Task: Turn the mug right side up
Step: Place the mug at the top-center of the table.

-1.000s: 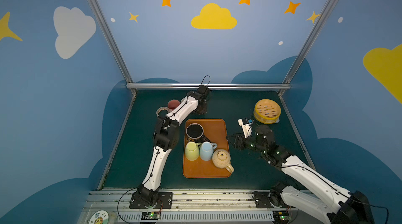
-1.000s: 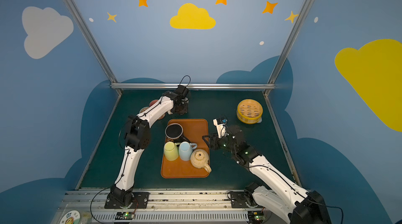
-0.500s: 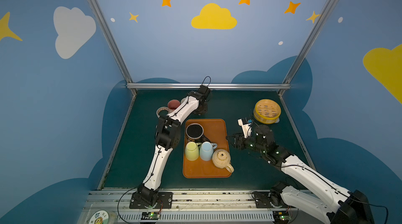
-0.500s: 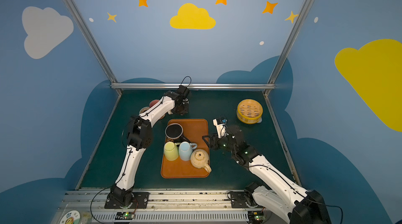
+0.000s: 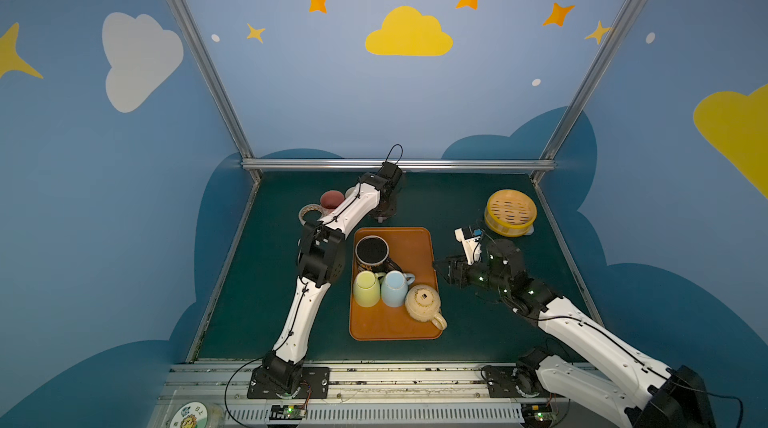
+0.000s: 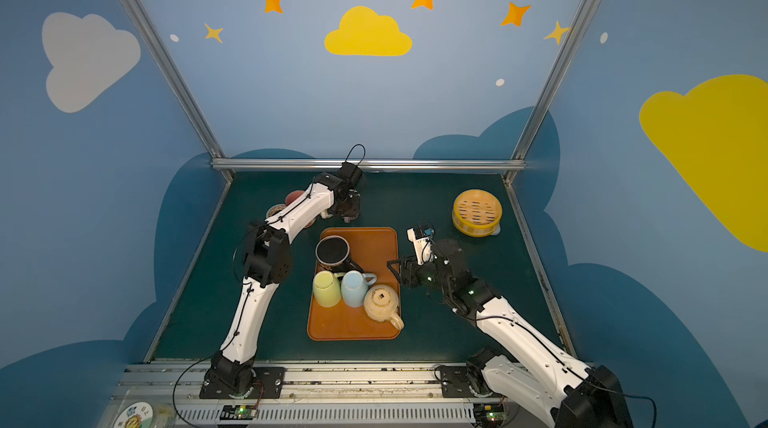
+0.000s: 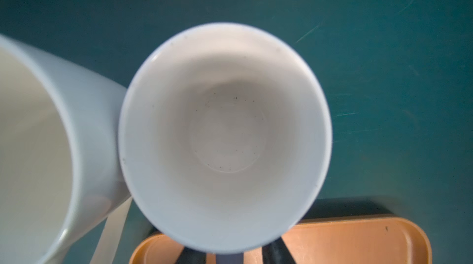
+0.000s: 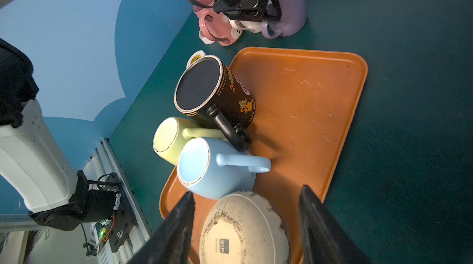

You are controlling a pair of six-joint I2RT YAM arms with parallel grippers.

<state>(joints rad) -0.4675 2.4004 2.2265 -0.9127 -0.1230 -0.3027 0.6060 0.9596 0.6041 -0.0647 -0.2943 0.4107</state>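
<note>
A lilac mug [image 7: 225, 134] stands upright on the green table behind the orange tray [image 5: 415, 247], its white inside facing the left wrist camera. My left gripper [image 7: 231, 256] hangs over it, its dark fingers [image 7: 275, 251] apart on either side of the handle without touching it. In both top views the arm hides this mug. On the tray a black mug [image 5: 371, 251] stands upright, while a yellow-green [image 5: 365, 287], a blue [image 5: 394, 287] and a cream mug [image 8: 245, 229] stand upside down. My right gripper [image 8: 247, 190] is open beside the tray, the cream mug showing between its fingers.
A second pale mug [image 7: 38, 147] stands upright against the lilac one, with a pink mug [image 8: 217, 27] beyond it. A yellow steamer basket [image 5: 510, 212] sits at the back right. The pink mug [image 5: 331, 199] and a small bowl [image 5: 309, 214] stand at the back left.
The left gripper's jaws have come apart off the lilac mug's handle. Both arms and all the mugs stay where they were.
</note>
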